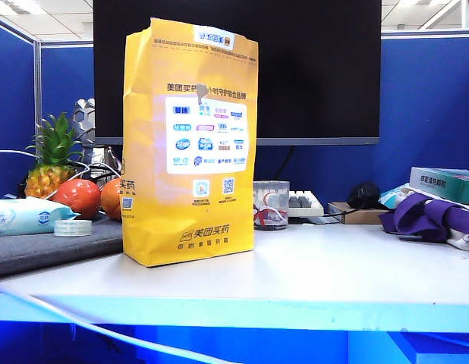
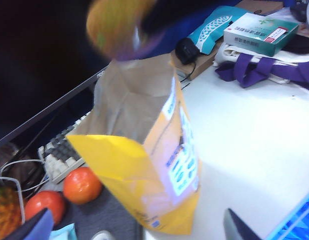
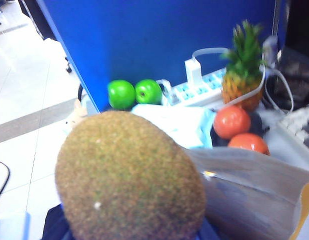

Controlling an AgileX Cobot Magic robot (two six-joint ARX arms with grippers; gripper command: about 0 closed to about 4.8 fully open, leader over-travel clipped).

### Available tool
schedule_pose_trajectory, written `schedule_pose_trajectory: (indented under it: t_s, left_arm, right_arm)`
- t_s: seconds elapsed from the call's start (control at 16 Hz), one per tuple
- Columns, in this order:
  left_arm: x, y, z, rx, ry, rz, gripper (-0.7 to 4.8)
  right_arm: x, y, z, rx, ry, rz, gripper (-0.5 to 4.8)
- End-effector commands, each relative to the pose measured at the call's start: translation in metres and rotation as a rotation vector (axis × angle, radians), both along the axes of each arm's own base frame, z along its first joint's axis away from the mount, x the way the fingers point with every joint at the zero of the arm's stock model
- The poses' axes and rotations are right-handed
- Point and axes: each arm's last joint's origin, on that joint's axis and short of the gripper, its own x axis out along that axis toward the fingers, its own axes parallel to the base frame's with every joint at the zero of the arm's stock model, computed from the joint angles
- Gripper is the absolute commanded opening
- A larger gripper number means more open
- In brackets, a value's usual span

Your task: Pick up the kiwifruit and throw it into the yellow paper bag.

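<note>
The pale white counter (image 1: 333, 265) stands in an office bay walled by blue partition panels (image 1: 439, 106), with a large black monitor (image 1: 310, 68) behind it and a dark grey mat (image 1: 52, 246) over its left part. One tall bright-yellow paper bag (image 1: 190, 144) with a white panel of small logos stands upright near the front edge, its mouth open and its brown inside showing in the left wrist view (image 2: 129, 100).

To the right of the bag the counter lies bare up to a heap of purple cloth (image 1: 432, 216) and one green-and-white box (image 1: 445, 182) at the far right. Behind the bag are a clear cup (image 1: 270, 205) and a keyboard (image 1: 304, 203). The front edge is crossed by a white cable (image 1: 75, 322).

On the left, two shiny red-orange round fruits (image 1: 81, 197) sit on the mat just beside the bag, with one pineapple (image 1: 52, 159) behind them, one pack of wipes (image 1: 26, 216) and one roll of tape (image 1: 73, 227). The right wrist view adds two green apples (image 3: 134, 93) by a white power strip (image 3: 204, 85).

There is one fuzzy brown-green oval kiwifruit (image 3: 129, 177), held above the bag's open mouth and blurred in the left wrist view (image 2: 117, 25). The right tool (image 3: 129, 232) is closed on it, mostly hidden beneath the fruit. The left tool (image 2: 139, 227) hangs over the counter beside the bag, its two finger tips spread wide and holding nothing.
</note>
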Motion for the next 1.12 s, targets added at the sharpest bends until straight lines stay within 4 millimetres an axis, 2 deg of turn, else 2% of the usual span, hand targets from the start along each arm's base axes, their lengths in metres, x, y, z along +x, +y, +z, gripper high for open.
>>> schedule_pose_trajectory:
  t_s: [0.06,0.12,0.25,0.31,0.37,0.5,0.62,0.69,0.75,0.87,1.0,1.06,1.12]
  left_arm:
    - [0.001,-0.001,0.002,-0.012,-0.010,0.003,4.79]
    - [0.001,-0.001,0.002,-0.011,-0.011,0.002,4.79]
    - [0.001,-0.001,0.002,-0.003,-0.015,0.001,4.79]
    - [0.001,-0.001,0.002,0.045,-0.043,-0.012,4.79]
    - [0.000,0.001,0.002,0.105,-0.083,-0.030,4.79]
    - [-0.012,0.016,0.011,0.077,-0.157,-0.055,4.79]
    - [-0.037,0.043,0.025,-0.100,-0.233,-0.142,4.79]
    - [-0.057,0.064,0.033,-0.235,-0.295,-0.239,4.79]
    - [-0.069,0.079,0.035,-0.282,-0.342,-0.245,4.79]
    - [-0.080,0.099,0.027,-0.294,-0.354,-0.113,4.79]
    - [-0.076,0.097,0.006,-0.255,-0.284,-0.046,4.79]
    - [-0.067,0.085,-0.022,-0.241,-0.197,-0.055,4.79]
    - [-0.062,0.078,-0.034,-0.228,-0.156,-0.057,4.79]
  right_arm:
    - [0.016,0.008,-0.009,0.028,0.014,-0.010,3.86]
    - [0.020,0.010,-0.013,0.030,0.011,-0.009,4.79]
    - [0.022,0.011,-0.010,0.049,-0.028,-0.008,4.79]
    - [0.021,0.007,-0.002,0.082,-0.060,-0.023,4.79]
    - [0.019,-0.001,0.009,0.115,-0.087,-0.044,4.79]
    - [-0.004,-0.025,0.043,0.159,-0.197,-0.074,4.79]
    - [-0.038,-0.055,0.077,0.199,-0.304,-0.049,4.79]
    - [-0.066,-0.074,0.095,0.202,-0.365,-0.069,4.79]
    - [-0.086,-0.084,0.104,0.184,-0.421,-0.087,4.79]
    - [-0.138,-0.100,0.117,0.096,-0.549,-0.166,4.79]
    - [-0.177,-0.112,0.118,0.004,-0.591,-0.285,4.79]
    - [-0.213,-0.122,0.109,-0.016,-0.599,-0.345,4.79]
    - [-0.224,-0.126,0.099,-0.021,-0.604,-0.376,4.79]
